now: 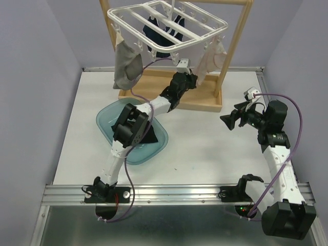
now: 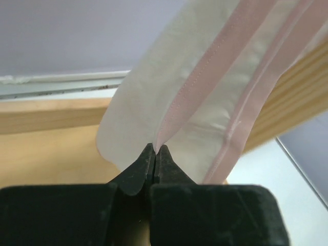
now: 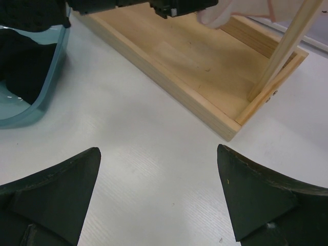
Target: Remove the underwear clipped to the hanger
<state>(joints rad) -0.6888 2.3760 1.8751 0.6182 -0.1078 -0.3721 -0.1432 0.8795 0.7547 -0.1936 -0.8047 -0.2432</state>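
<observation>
Top view: stretched far with the left gripper [image 1: 190,81] at the low end of the pale pink-white underwear [image 1: 209,65], dangling off the right side of the hanger [image 1: 169,20]. Left wrist: pinched tight on the hem, with cloth running up and right, so probably a tug down and nearer. Right wrist: right gripper [image 3: 159,149] spread wide, well off right.

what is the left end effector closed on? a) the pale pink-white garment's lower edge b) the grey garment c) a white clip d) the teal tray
a: the left end effector is shut, its tips pinching the hanging edge of the pale pink-white underwear.
</observation>
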